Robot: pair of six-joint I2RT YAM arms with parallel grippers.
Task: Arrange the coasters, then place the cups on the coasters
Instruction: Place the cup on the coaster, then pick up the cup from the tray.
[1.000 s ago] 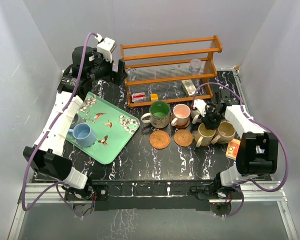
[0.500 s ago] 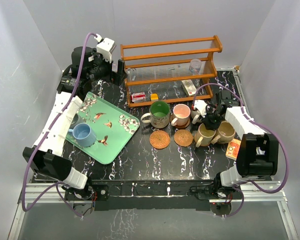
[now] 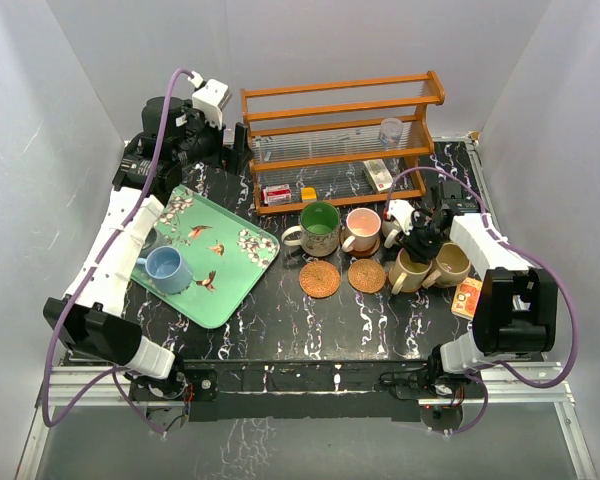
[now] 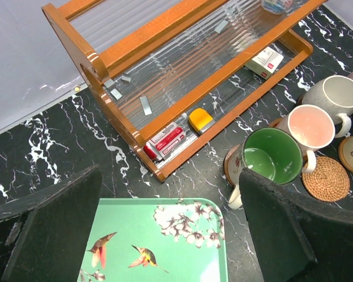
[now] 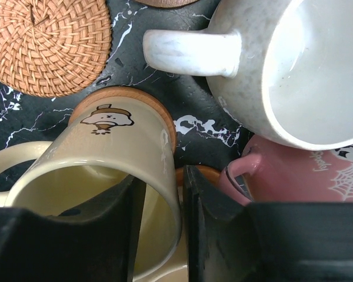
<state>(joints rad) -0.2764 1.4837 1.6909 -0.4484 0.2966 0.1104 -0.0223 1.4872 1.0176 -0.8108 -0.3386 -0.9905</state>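
My right gripper (image 5: 165,182) straddles the rim of the yellow cup (image 5: 106,153), one finger inside and one outside, with a gap beside the inner finger. A wooden coaster (image 5: 167,126) shows under that cup. Around it are a woven coaster (image 5: 47,44), a grey-white cup (image 5: 294,76) and a pink cup (image 5: 300,173). From above, the green cup (image 3: 320,226) and a pink-lined cup (image 3: 362,230) stand behind two bare woven coasters (image 3: 320,278). A tan cup (image 3: 452,264) is beside the yellow one. The light blue cup (image 3: 167,268) sits on the tray. My left gripper (image 4: 170,235) hangs open and empty.
A wooden rack (image 3: 340,140) at the back holds a glass tumbler (image 3: 391,130) and small boxes. The green flowered tray (image 3: 230,265) lies at the left. An orange card (image 3: 468,295) lies at the right edge. White walls close in three sides.
The right jaws have spread a little around the yellow cup's rim. The left wrist has shifted slightly; the cups and coasters have not moved.
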